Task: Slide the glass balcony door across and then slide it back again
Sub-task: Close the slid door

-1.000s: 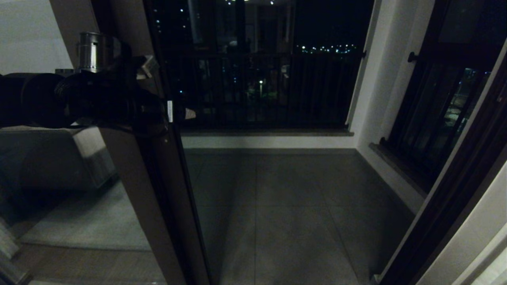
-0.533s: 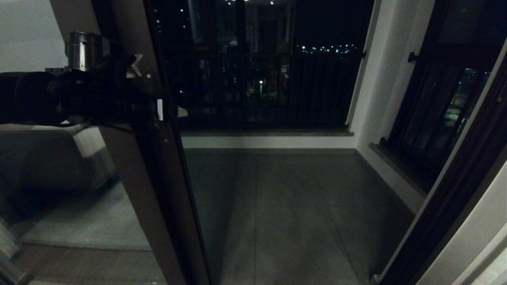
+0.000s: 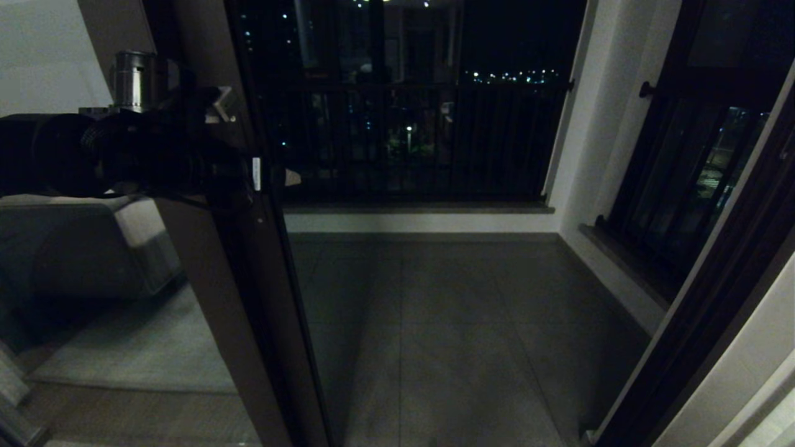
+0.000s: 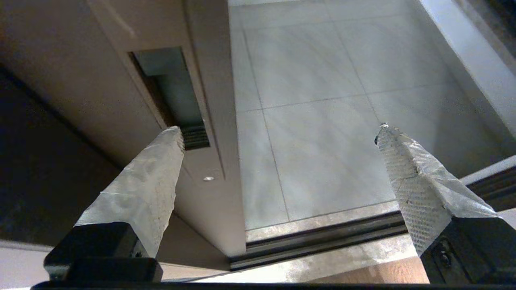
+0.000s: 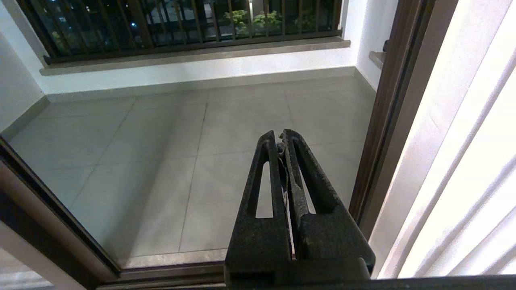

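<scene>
The left arm reaches across from the robot's left at about chest height, its wrist level, with the left hand (image 3: 273,177) at the leading edge of the glass balcony door (image 3: 248,298). In the left wrist view the hand (image 4: 278,133) is spread wide and holds nothing: one fingertip (image 4: 171,139) sits at the lower end of the recessed handle slot (image 4: 171,86) in the door's brown stile (image 4: 121,80), while the other fingertip (image 4: 389,139) hangs free over the balcony floor (image 4: 322,100), clear of the frame. The door stands at the left of the opening, its stile running down to the floor track (image 4: 322,235), with the tiled balcony open to its right. The right hand (image 5: 281,139) is pressed closed, empty, held low before the threshold near the right door jamb (image 5: 383,121).
</scene>
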Motion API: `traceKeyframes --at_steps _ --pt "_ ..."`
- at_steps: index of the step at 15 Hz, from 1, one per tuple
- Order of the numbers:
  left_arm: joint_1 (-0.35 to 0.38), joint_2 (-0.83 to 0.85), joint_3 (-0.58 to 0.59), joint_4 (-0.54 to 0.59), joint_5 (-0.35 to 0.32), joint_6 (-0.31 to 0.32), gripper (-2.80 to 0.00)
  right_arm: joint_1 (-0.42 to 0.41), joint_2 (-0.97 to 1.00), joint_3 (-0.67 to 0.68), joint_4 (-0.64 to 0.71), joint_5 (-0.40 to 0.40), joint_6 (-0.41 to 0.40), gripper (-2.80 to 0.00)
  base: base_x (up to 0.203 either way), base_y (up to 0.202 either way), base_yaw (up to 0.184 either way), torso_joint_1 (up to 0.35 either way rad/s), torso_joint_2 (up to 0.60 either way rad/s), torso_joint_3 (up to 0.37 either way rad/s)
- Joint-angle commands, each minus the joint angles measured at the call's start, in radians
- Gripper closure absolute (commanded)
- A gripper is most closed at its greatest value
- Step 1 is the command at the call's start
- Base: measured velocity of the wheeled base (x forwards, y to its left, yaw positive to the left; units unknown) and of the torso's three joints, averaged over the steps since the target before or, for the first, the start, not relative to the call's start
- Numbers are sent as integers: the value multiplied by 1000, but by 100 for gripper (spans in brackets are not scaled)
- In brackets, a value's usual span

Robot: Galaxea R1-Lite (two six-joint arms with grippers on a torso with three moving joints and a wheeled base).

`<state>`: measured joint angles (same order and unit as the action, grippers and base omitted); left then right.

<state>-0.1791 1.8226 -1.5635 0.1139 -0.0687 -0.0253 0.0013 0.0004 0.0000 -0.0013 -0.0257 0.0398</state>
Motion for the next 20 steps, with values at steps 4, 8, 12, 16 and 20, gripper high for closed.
traceKeyframes --at_steps 4,8,12,16,20 --pt "-11 -24 16 4 4 2 -280 -1 1 0 0 0 0 0 0 0 0 0 0 0" --pt "-20 6 -1 1 7 33 -280 0 1 0 0 0 0 0 0 0 0 0 0 0" --pt "-20 31 -26 -2 29 38 -280 0 1 0 0 0 0 0 0 0 0 0 0 0" --pt "-20 50 -47 -3 26 38 -280 0 1 0 0 0 0 0 0 0 0 0 0 0" --pt "-45 57 -80 2 23 36 -280 -1 1 0 0 0 0 0 0 0 0 0 0 0"
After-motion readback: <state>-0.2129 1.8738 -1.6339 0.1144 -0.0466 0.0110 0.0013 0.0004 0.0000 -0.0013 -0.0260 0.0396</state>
